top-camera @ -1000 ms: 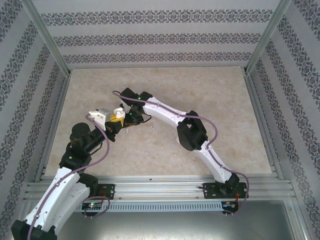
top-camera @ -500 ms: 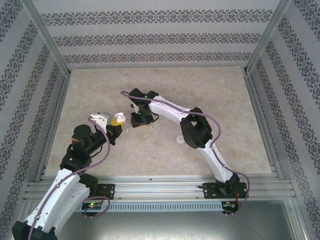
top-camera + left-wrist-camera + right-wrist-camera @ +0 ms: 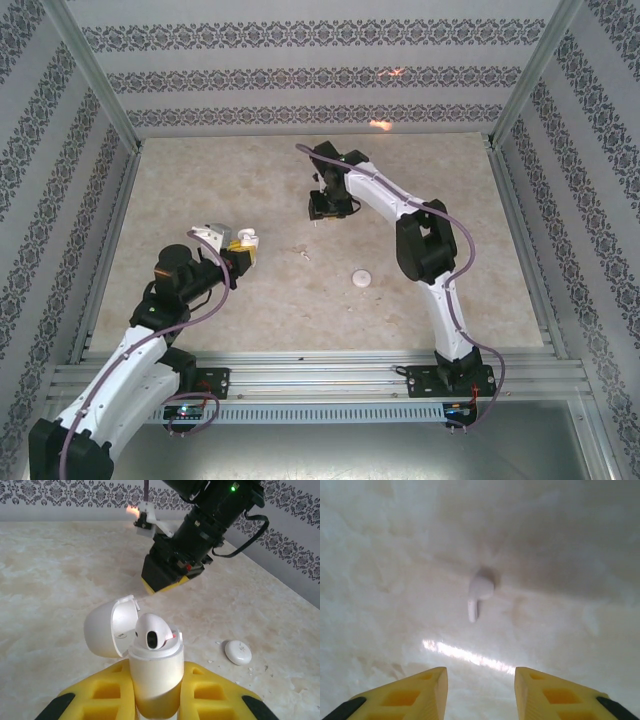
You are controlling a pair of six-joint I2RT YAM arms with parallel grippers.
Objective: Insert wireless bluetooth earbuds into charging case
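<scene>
- My left jaws are clamped on the case [image 3: 155,672], holding it up over the left part of the counter [image 3: 45,575]. My right jaws stand open and empty above the counter's middle.
- The case stands upright in my grip. Its long axis runs out from the jaws and its mouth faces away from them. Its lid [image 3: 107,630] hangs open to the left in the left wrist view.
- One bud [image 3: 152,632] sits in the mouth, its head proud of the rim and its dark opening towards the wrist camera. I judge it not fully home.
- The loose bud [image 3: 480,592] lies flat on the counter ahead of my right jaws, well apart from them and not between them. Its long axis runs head to stem. The head is the far end, and the stem points back at me, a touch left.
- Risk: the loose bud is tiny and slick. If I close off-centre or on the round head, it may squirt out or skid away.
- Risk: if I grip it with the stem not aimed into the case, it could jam on the rim or knock the seated bud.
- Risk: tipping the case could spill the proud bud or drop the lid shut.
- Risk: insertion needs both arms close together, and a nudge could shift the case in my grip.
- A white disc [image 3: 238,651] lies on the counter nearby. I cannot tell what it is.
</scene>
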